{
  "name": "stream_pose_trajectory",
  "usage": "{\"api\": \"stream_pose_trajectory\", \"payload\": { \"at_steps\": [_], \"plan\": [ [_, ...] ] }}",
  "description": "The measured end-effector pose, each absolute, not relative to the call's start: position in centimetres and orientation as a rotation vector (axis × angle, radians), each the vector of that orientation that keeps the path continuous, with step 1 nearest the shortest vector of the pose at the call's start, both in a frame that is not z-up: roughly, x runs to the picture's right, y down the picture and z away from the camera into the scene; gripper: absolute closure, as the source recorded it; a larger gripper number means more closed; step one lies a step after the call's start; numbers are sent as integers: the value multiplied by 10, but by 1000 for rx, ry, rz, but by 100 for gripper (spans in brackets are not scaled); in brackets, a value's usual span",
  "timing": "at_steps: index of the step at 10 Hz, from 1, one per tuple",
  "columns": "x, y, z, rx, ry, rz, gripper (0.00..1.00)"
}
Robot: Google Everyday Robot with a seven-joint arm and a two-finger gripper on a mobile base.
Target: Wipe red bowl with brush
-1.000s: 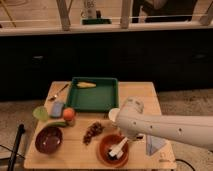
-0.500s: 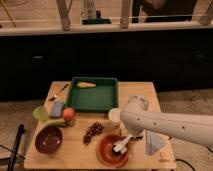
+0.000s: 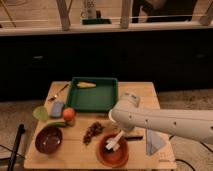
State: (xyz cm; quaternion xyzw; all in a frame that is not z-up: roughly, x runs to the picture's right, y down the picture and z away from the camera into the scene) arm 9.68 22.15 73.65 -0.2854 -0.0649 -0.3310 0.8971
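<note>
Since half a sec ago the brush (image 3: 114, 144) has swung a touch left inside the red bowl (image 3: 106, 161). Fingers look clamped on its white handle, with the gripper (image 3: 122, 136) low in the frame, just right of centre. I'd guess it's angled down so the bristles drag on the inside. That bowl sits right under them at the surface's (image 3: 143, 95) front edge, purple bowl (image 3: 48, 140) well off at lower left.
</note>
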Motion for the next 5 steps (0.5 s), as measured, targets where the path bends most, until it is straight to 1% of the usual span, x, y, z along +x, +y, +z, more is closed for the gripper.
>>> {"api": "stream_pose_trajectory", "payload": {
  "at_steps": [2, 5],
  "plan": [
    [86, 234, 726, -588, -173, -738, 100],
    [93, 246, 716, -597, -190, -761, 100]
  ]
}}
